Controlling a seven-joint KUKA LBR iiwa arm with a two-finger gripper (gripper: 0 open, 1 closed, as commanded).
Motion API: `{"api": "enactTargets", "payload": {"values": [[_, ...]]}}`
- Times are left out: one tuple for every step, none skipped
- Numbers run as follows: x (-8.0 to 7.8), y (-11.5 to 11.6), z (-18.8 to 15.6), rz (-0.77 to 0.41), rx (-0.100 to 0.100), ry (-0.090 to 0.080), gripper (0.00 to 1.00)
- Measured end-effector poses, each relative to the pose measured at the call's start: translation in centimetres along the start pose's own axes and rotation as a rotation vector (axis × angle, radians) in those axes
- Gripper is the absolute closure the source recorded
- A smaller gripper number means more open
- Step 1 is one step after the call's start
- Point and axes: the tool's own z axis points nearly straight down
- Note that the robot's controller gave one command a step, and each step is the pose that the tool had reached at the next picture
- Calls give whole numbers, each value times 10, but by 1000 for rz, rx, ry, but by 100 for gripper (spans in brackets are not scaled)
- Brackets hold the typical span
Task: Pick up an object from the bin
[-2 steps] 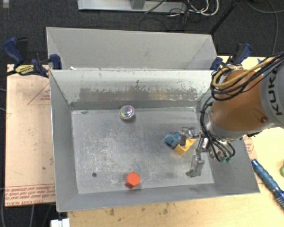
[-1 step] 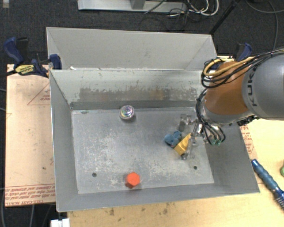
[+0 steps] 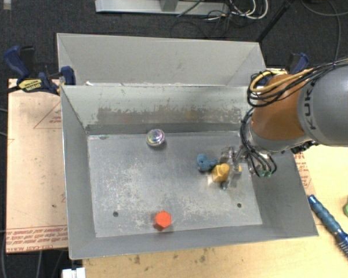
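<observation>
My gripper (image 3: 227,168) is low over the right part of the bin floor. A small yellow piece (image 3: 221,170) sits between its fingers or right at their tips. Just to the left of it lies a small blue lumpy thing (image 3: 205,163), close to the fingers. A shiny silver round thing (image 3: 155,137) rests near the back wall, left of centre. A red block (image 3: 162,219) lies near the front edge of the floor.
The arm with its orange cover and cables comes in over the bin's right wall. The bin floor to the left and in the middle is bare metal with two small holes.
</observation>
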Motion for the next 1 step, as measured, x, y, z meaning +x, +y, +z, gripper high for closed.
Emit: {"api": "enactTargets", "payload": {"values": [[-43,-35,-130,48,2,-12,100]]}}
